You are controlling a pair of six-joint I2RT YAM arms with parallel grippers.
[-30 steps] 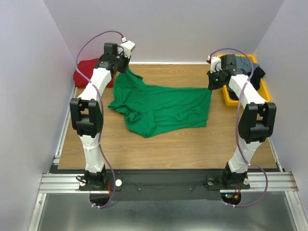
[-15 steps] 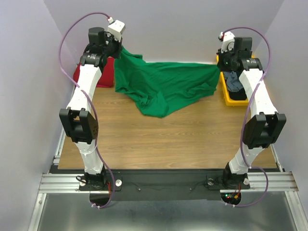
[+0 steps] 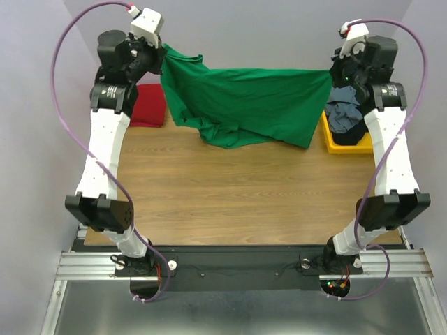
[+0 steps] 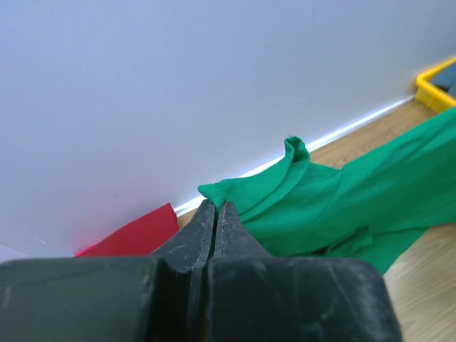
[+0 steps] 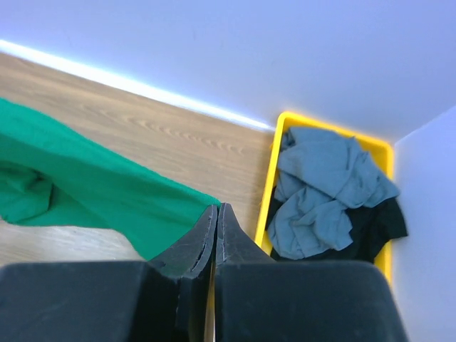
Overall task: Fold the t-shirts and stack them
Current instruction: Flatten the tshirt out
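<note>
Mostly hidden, the red shirt [image 3: 148, 106] lies at the far left of the table [image 3: 244, 202] by the back wall. The left arm covers much of it from above, and the left wrist view catches only one corner.

Just right of it, the left gripper [image 4: 216, 206] is raised high and clenched on an upper corner of the green shirt [image 3: 244, 98]. Its tips are pressed so tight that no gap shows. Which part of the garment is pinched there I cannot tell; a small hump of cloth stands up beside the tips.

This shirt hangs in the air between the two arms. Its top edge is pulled nearly straight across in front of the wall. The left half is bunched into deep folds and sags to a rumpled point left of centre. The right half hangs flatter. Whether the lowest cloth touches the wood cannot be made out.

At the other top corner, the right gripper [image 5: 216, 208] is likewise clamped on the green cloth.

Far right sits the yellow tray [image 5: 273, 178], partly covered by the right arm from above and cut off by the fingers in the wrist view. In it a crumpled grey shirt [image 5: 320, 192] lies on a black shirt [image 5: 381, 221], which is largely buried.
</note>
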